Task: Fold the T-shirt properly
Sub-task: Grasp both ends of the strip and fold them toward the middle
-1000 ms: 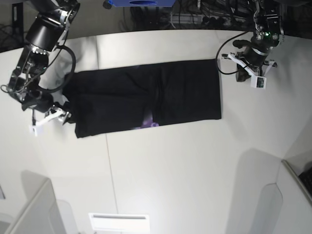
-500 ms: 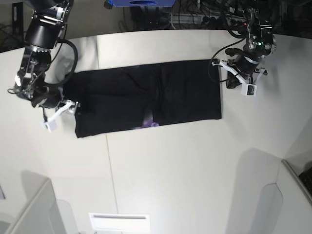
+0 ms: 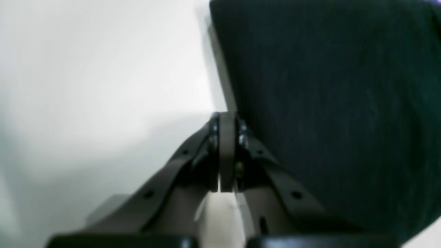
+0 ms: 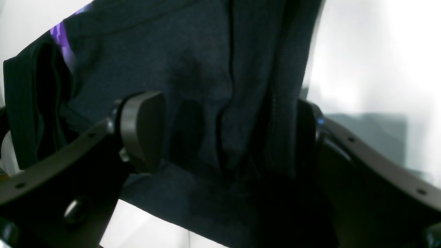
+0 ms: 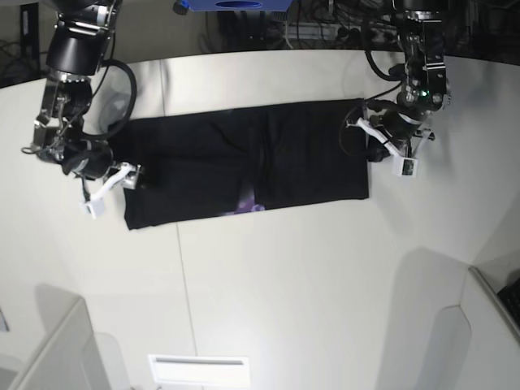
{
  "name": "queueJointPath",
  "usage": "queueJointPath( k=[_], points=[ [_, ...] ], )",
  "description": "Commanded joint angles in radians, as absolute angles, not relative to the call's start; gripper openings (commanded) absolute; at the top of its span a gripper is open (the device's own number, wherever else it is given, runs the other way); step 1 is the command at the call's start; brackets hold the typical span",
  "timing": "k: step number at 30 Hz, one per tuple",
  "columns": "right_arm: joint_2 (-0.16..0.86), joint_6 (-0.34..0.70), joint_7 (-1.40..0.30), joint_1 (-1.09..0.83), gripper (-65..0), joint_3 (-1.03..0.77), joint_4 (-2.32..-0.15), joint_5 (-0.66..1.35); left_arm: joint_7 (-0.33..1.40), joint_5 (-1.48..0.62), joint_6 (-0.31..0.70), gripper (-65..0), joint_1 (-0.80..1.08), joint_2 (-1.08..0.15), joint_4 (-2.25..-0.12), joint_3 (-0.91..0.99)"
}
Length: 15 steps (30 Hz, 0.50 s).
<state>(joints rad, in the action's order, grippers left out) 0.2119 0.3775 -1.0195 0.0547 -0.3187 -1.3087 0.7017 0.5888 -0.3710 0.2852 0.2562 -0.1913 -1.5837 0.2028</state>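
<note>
The black T-shirt (image 5: pixel 244 162) lies on the white table as a long folded band, with a sliver of purple print (image 5: pixel 250 205) at its front edge. My right gripper (image 5: pixel 136 177) is at the band's left end. In the right wrist view it (image 4: pixel 224 134) stands open, its fingers (image 4: pixel 143 131) straddling bunched folds of the shirt (image 4: pixel 206 69). My left gripper (image 5: pixel 372 150) is at the band's right edge. In the left wrist view it (image 3: pixel 225 119) is shut with nothing seen between its pads, its tip against the shirt's edge (image 3: pixel 327 103).
The white table (image 5: pixel 284 284) has a seam (image 5: pixel 183 268) running toward the front. Grey panels rise at the front left (image 5: pixel 57 349) and front right (image 5: pixel 479 325). A white plate (image 5: pixel 199 370) sits at the front edge. Cables and a blue object (image 5: pixel 236 4) lie behind the table.
Both arms have closed in on the shirt. The right gripper moved rightward onto the left end, and the left gripper moved down and left to the right edge. The shirt has not shifted.
</note>
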Motion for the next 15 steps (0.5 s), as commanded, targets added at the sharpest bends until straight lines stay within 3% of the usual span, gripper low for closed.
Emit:
queueJointPath(
  k=[1,3,12,15],
  points=[
    [0.214,0.369,-1.076,0.059,-17.9,-0.314,-1.299,0.659,0.582,-0.374,0.286,-65.0,0.246,-0.200,-1.584,0.206],
    [0.214,0.369,-1.076,0.070,-21.9,-0.314,-1.280,0.659,0.582,-0.374,0.286,-65.0,0.236,-0.200,-1.575,0.206],
    [0.216,0.369,-0.990,0.104,-65.0,-0.312,-1.179,0.656,0.585,-0.374,0.286,-65.0,0.217,-0.202,-1.567,0.174],
    [0.216,0.361,-0.987,0.116,-65.0,-0.312,-1.182,0.653,0.581,-0.374,0.285,-65.0,0.203,-0.205,-1.538,0.122]
  ],
)
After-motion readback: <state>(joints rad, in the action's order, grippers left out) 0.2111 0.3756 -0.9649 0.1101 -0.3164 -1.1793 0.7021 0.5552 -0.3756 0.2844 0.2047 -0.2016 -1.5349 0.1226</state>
